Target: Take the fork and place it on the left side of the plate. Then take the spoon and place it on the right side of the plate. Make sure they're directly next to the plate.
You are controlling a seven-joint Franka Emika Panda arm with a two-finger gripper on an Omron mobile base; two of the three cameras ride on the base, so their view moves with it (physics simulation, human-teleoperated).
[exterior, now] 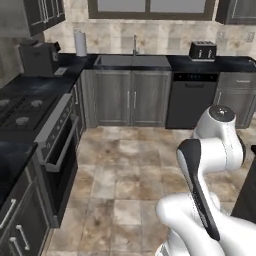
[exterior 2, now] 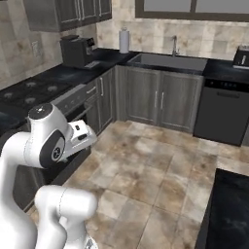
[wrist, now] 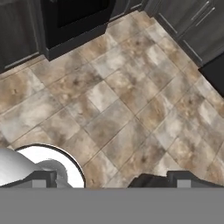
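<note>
You have no fork, spoon or plate to steer by yet, so which way the fork lies from the tool, and how its handle runs, can't be told. The gripper (wrist: 109,177) hangs with its jaws spread wide and nothing between them, pointed down at bare floor tiles (wrist: 113,109) just out from the oven (exterior: 60,150). Past the oven, the sink (exterior: 132,61) sits on the far counter, the dishwasher (exterior: 192,100) beside it. By my reading the fork step hasn't started; you'll likely need to turn the base and find the tableware first
</note>
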